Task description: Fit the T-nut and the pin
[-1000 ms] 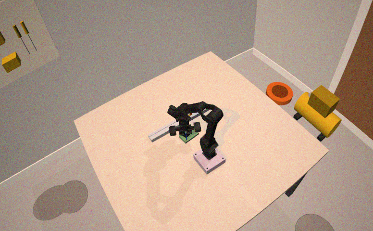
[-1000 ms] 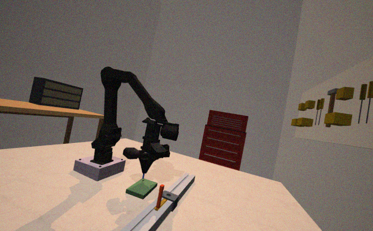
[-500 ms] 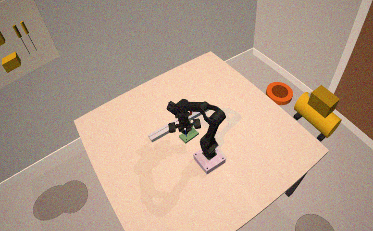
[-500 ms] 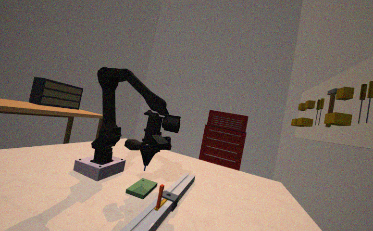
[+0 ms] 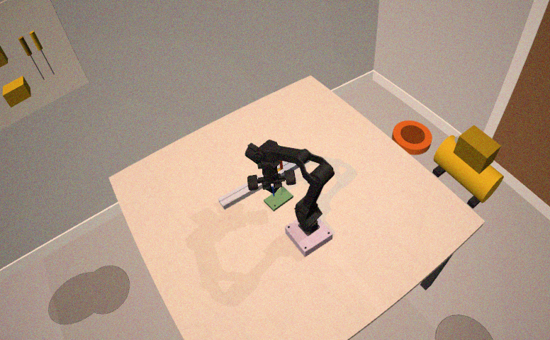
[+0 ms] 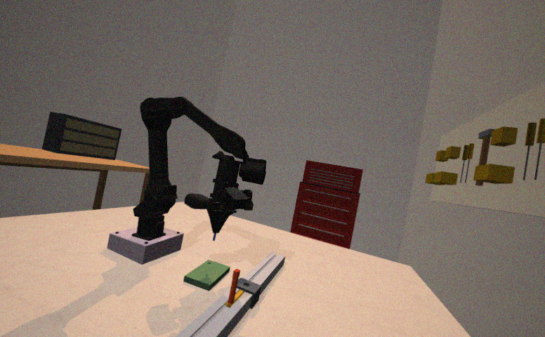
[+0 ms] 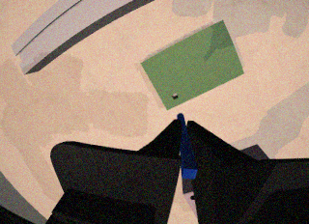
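My gripper is shut on the blue pin, whose lower end sticks out below the fingertips. The pin hangs above the table, clear of the green tray. A small dark hole shows near one end of the tray. The orange handle stands up from the rail slot. The brass T-nut lies in the slot of the aluminum rail, its far part reaching to the dark bracket. Whether it is under the bracket hole cannot be told.
The arm's pale base block stands on the table on the other side of the tray from the rail. The upright handle stands close beside the bracket. A red tool cabinet is beyond the table.
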